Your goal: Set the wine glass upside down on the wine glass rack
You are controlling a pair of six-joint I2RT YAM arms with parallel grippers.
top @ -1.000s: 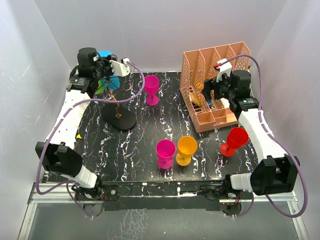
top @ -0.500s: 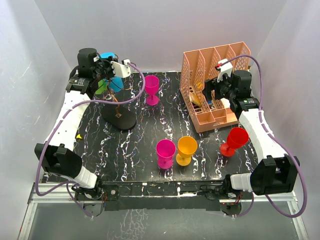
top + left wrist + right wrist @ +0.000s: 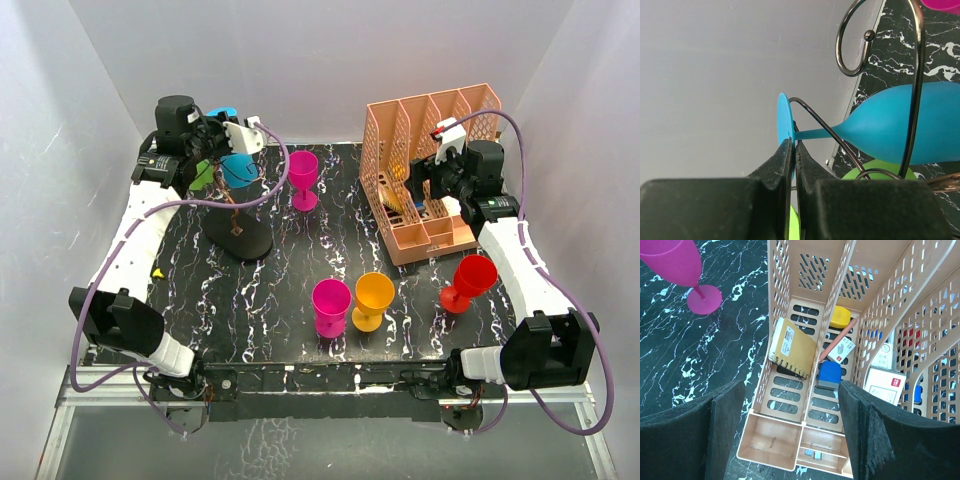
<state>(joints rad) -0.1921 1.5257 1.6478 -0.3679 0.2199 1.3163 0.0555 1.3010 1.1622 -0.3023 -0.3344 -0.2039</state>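
Blue foot disc of wine glass (image 3: 900, 125) pinched between closed fingers of left hand (image 3: 794, 147). Stem and bowl point away from hand, in among curled wire arms at top of wine glass rack (image 3: 243, 240). One wire crosses stem just behind foot. Green glass (image 3: 880, 170) just beside bowl. Rack base stands on black marbled counter (image 3: 200, 290). Right hand (image 3: 790, 405) spread wide, grasping nothing, above peach organizer (image 3: 785, 440).

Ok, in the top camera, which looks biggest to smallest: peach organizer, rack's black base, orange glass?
1. peach organizer, clearly biggest.
2. rack's black base.
3. orange glass, though these two look close, so that order is unsure.
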